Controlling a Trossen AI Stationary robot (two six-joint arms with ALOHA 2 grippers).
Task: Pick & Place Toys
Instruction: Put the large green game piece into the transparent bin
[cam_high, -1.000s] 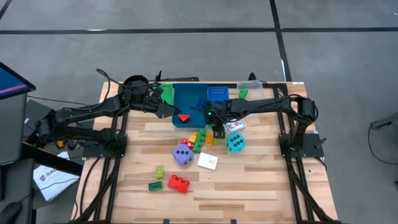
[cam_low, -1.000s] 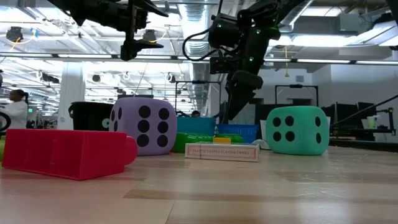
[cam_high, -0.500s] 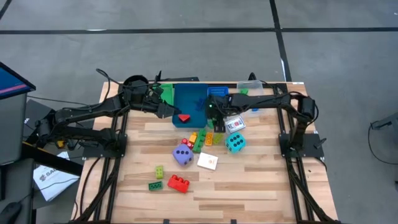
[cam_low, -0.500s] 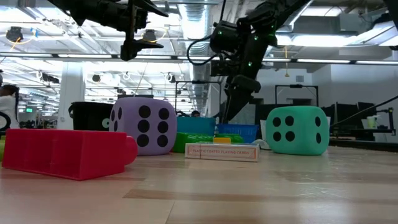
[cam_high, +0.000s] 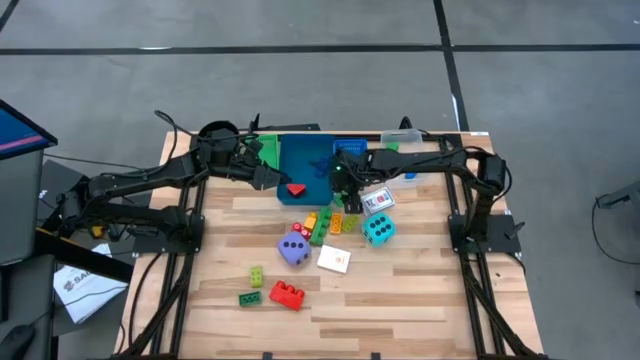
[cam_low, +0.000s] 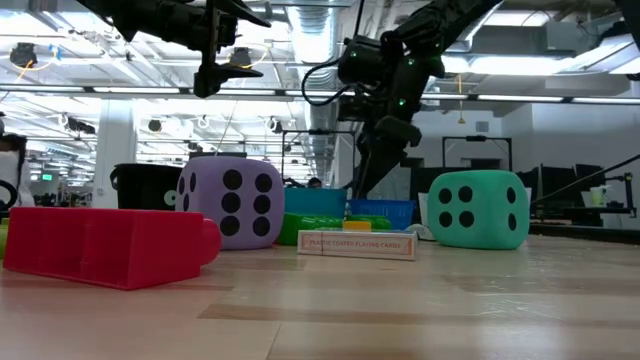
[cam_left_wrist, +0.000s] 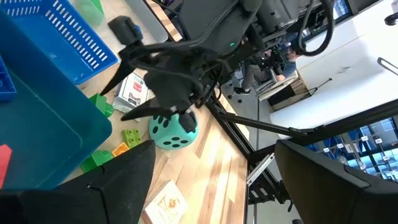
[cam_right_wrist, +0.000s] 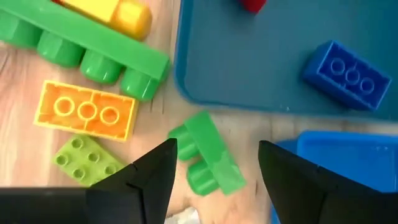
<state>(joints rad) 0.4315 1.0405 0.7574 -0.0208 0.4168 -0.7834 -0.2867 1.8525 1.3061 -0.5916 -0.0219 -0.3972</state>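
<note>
With its jaws spread over the green brick (cam_right_wrist: 208, 152), the right gripper (cam_right_wrist: 214, 165) risked nudging it against the blue tray (cam_right_wrist: 273, 68) and missing.

A purple dice (cam_high: 294, 249), a teal dice (cam_high: 378, 230), a white card (cam_high: 334, 260) and scattered red (cam_high: 287, 295), green (cam_high: 250, 298), orange (cam_right_wrist: 86, 110) and yellow bricks (cam_high: 257, 276) are spread flat over the wooden table (cam_high: 400, 290).
</note>
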